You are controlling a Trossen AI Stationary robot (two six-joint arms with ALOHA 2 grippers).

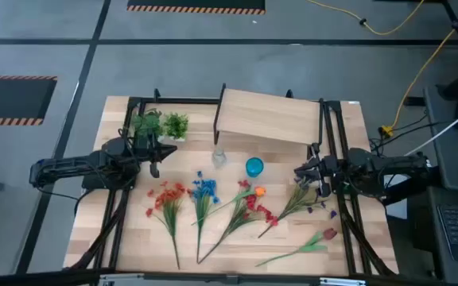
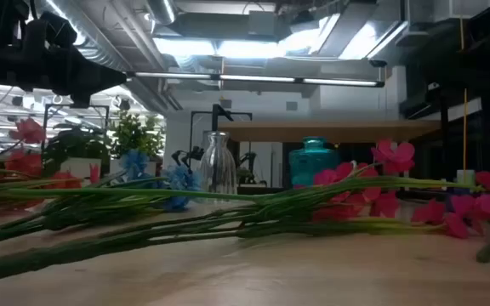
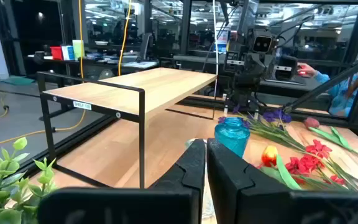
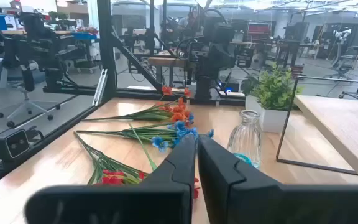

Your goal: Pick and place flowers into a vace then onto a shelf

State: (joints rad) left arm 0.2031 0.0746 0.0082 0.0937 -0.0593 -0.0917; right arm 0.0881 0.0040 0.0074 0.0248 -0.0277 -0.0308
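the flowers (image 1: 213, 205) are laid loose on the table, both vases (image 1: 219, 157) unfilled before the shelf (image 1: 269, 117); the left gripper (image 1: 154, 168) and right gripper (image 1: 299, 171) are clenched, empty.

Both arms reach inward well above the table from opposite sides. The left gripper (image 1: 154, 168) has its fingers pressed together, empty. The right gripper (image 1: 299, 172) is likewise closed, holding nothing.
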